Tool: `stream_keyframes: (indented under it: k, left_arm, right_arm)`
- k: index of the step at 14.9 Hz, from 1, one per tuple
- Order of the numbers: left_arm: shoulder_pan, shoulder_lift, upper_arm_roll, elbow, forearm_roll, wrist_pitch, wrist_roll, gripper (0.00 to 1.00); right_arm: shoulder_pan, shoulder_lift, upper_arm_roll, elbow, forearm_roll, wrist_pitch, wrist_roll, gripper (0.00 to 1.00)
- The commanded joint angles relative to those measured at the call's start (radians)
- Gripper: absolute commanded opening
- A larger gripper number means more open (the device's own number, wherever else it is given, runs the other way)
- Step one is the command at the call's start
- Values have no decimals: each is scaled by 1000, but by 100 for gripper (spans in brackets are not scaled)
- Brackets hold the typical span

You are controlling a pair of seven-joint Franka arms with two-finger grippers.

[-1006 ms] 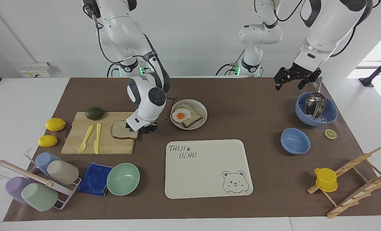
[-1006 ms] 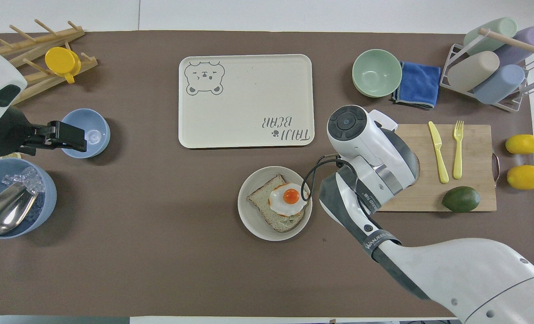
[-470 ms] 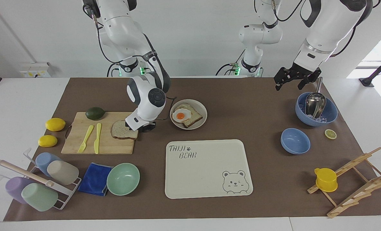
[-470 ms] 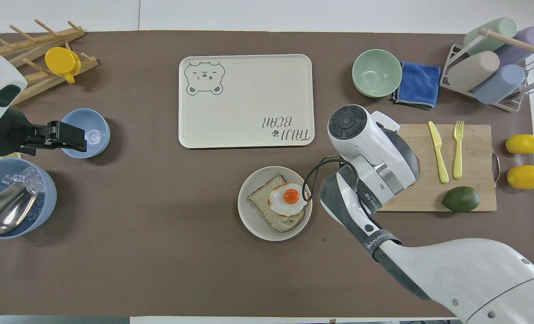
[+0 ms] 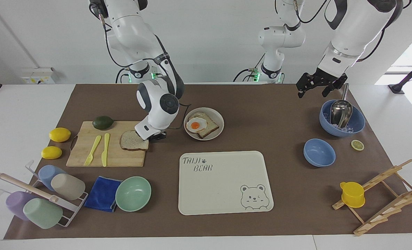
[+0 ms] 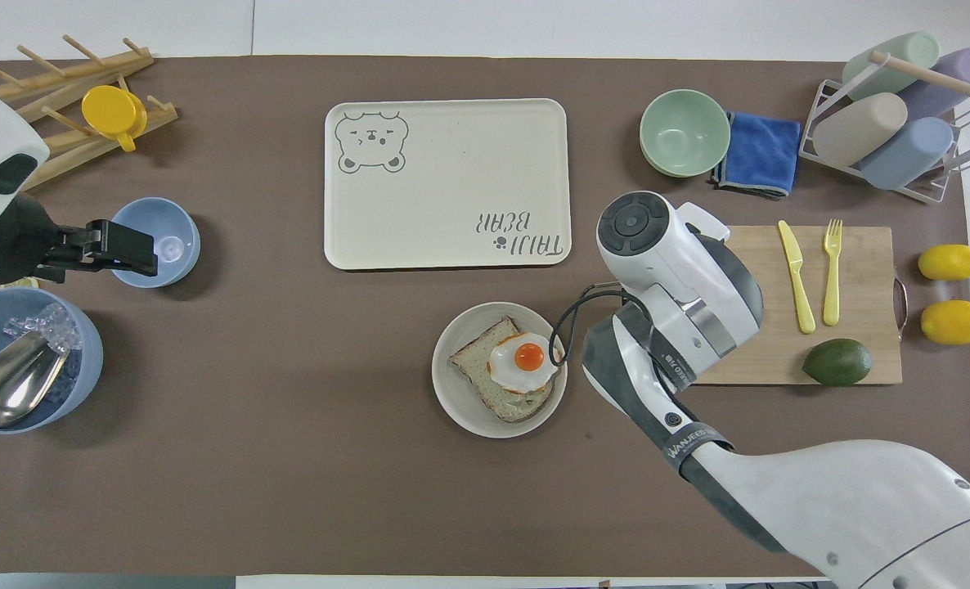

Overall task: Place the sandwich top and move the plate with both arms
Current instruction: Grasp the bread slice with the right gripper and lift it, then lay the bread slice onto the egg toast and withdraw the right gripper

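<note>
Right hand [image 5: 149,136] seemingly pinches the sandwich top [image 5: 133,141] on the board; left hand [image 5: 316,84] hangs wide.

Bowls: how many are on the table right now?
3. A mint green bowl beside the blue cloth, a small blue bowl toward the left arm's end, and a bigger blue bowl holding ice and a metal scoop, nearer the robots.
</note>
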Motion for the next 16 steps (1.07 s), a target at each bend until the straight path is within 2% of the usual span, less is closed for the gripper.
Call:
stream_keyframes:
  k: [1, 2, 6, 8, 11, 14, 16]
  left_arm:
    - [6, -8, -4, 4, 18, -7, 7, 100]
    - [6, -8, -4, 4, 17, -7, 7, 100]
    - [5, -8, -4, 4, 18, -7, 7, 100]
    - [5, -8, -4, 4, 18, -7, 7, 100]
    - [6, -8, -4, 4, 18, -7, 7, 100]
    - [5, -8, -4, 4, 18, -7, 7, 100]
    - [5, -8, -4, 4, 17, -7, 7, 100]
  right_arm:
    - [-6, -9, 6, -38, -10, 14, 30, 3]
    - [-4, -9, 6, -40, -10, 12, 28, 0]
    - [4, -6, 16, -18, -12, -9, 17, 0]
    - [4, 7, 56, 62, 6, -104, 14, 0]
    - [5, 53, 179, 269, 66, -292, 28, 0]
    - [14, 76, 265, 360, 106, -322, 59, 0]
    - [66, 93, 269, 357, 135, -264, 155, 0]
